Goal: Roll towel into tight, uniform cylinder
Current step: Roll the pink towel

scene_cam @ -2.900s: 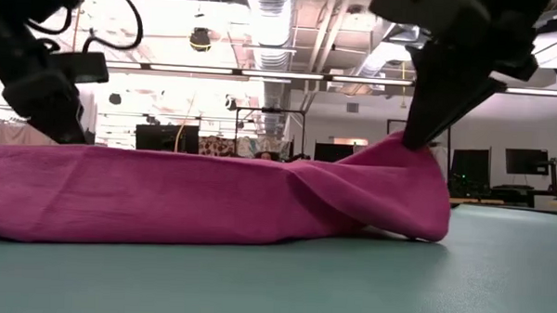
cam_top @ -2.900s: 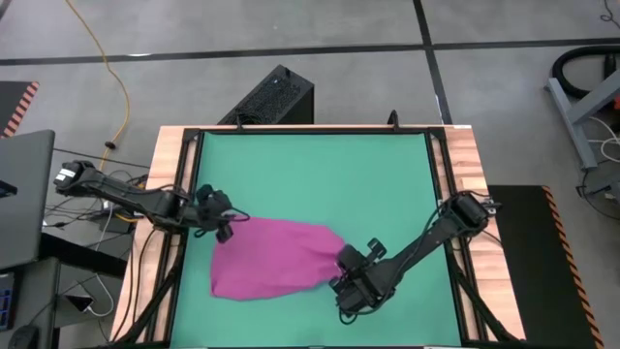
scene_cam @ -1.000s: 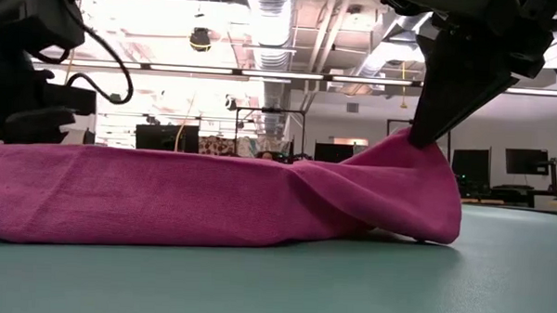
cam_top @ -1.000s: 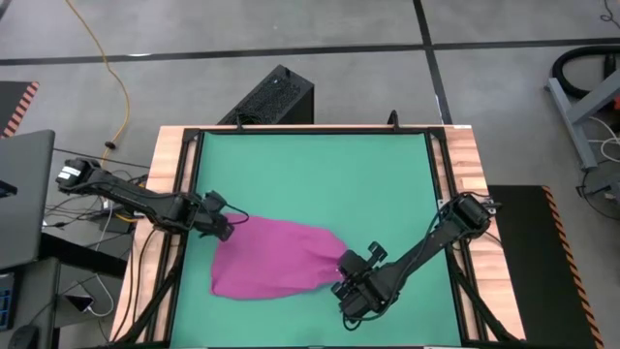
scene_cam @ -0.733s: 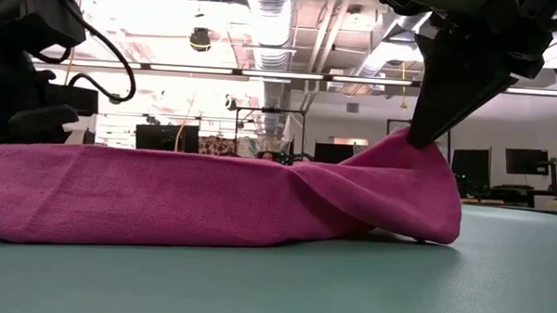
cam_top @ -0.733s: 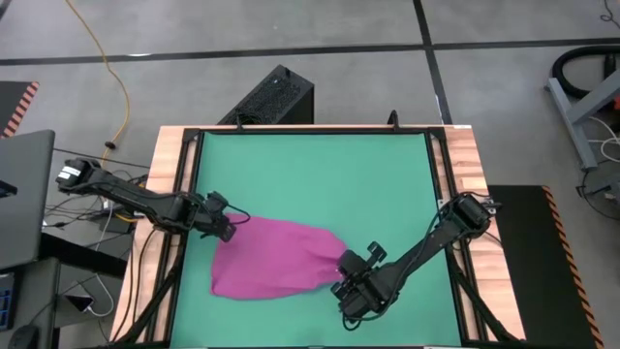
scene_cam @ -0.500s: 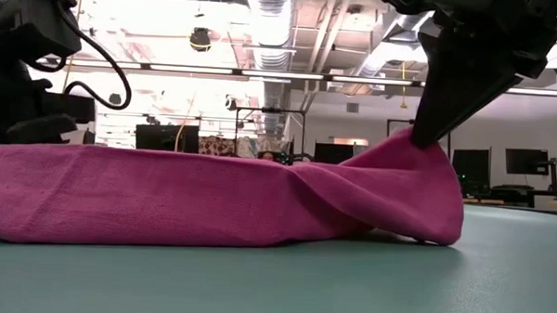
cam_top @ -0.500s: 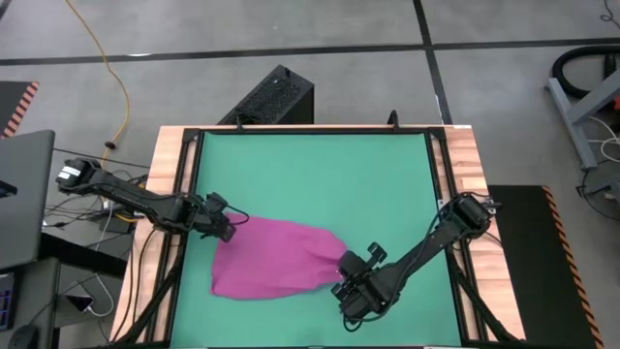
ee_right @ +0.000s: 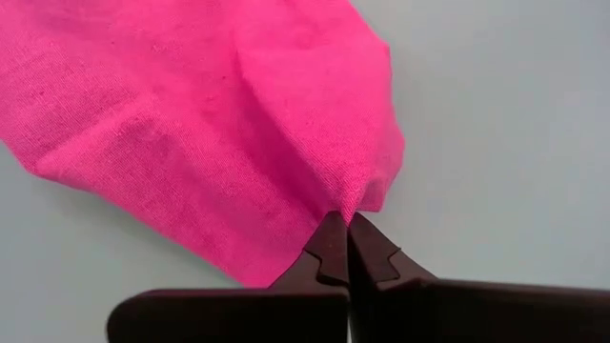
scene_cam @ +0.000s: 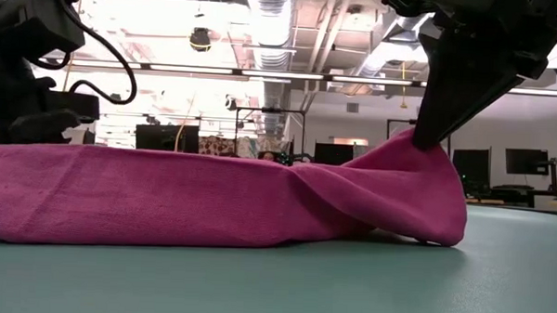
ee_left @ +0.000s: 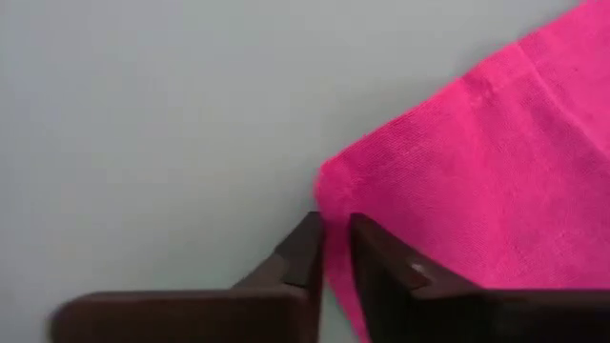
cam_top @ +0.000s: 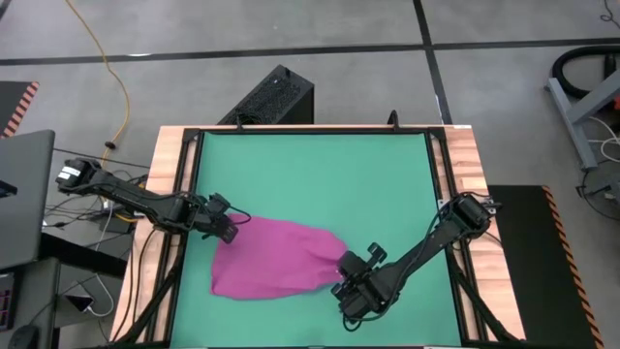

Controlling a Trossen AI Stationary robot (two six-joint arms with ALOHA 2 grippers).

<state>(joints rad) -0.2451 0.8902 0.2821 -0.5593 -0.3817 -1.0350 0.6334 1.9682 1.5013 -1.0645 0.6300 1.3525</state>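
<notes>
The magenta-pink towel (cam_top: 273,258) lies bunched on the green mat (cam_top: 310,174), left of centre and toward the near edge. In the low view it is a low flat mound (scene_cam: 165,199), and its right end rises to a peak. My left gripper (cam_top: 230,226) is at the towel's far left corner, closing on its edge. My right gripper (cam_top: 345,269) is shut on the towel's right end. My left gripper has the towel's edge (ee_left: 334,272) between its two closing fingers, just below the corner (ee_left: 329,181). The fingers slant down from the table's left side. The cloth there lies flat on the mat. My right gripper pinches a raised fold at the towel's right end (ee_right: 349,208) between its fingertips. The fingers slant down from the right and near side. That end is drawn up into a peak (scene_cam: 411,147), and the cloth below it sags back to the mat.
A wooden frame (cam_top: 165,194) borders the mat. A black box (cam_top: 276,97) stands on the floor beyond the far edge, and a laptop (cam_top: 19,194) sits off to the left. The mat's far half shows bare green.
My left gripper has tipped a little at the towel's left corner and come down. The right gripper and the towel's right end have moved a little to the right.
</notes>
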